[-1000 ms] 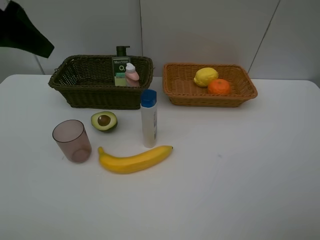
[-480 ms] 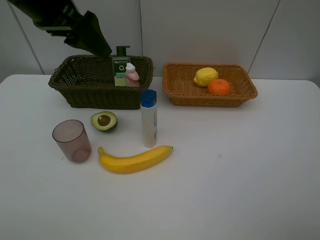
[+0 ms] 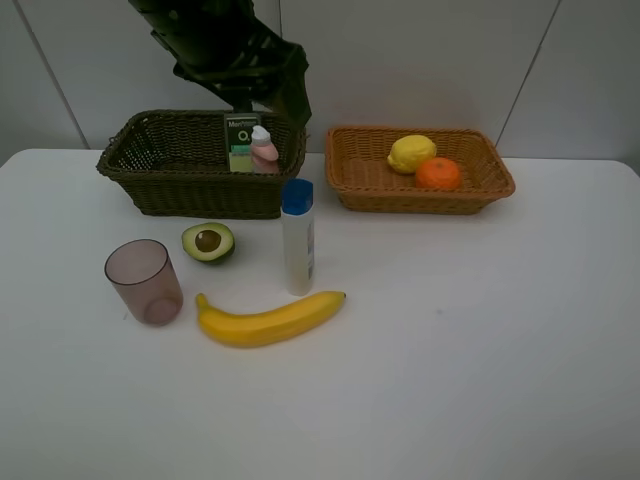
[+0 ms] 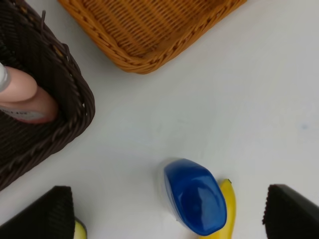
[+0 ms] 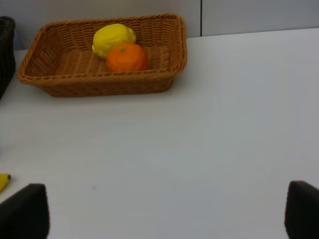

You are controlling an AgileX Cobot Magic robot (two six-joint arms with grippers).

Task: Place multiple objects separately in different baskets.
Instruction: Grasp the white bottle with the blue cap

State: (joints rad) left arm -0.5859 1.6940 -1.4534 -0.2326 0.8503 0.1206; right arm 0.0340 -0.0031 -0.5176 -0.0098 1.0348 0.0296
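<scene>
While the left gripper (image 4: 167, 219) hangs open above the white blue-capped bottle (image 4: 195, 196), it holds nothing. The right gripper (image 5: 162, 211) is open and empty.

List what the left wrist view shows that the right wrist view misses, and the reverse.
Left wrist only: the small pink bottle and the blue-capped bottle. Right wrist only: the lemon and the orange. Both: the orange-tan basket, the dark basket and the banana tip.

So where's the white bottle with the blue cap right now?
In the high view the white bottle stands upright on the table, left of centre, between the dark basket behind it and the banana in front.
</scene>
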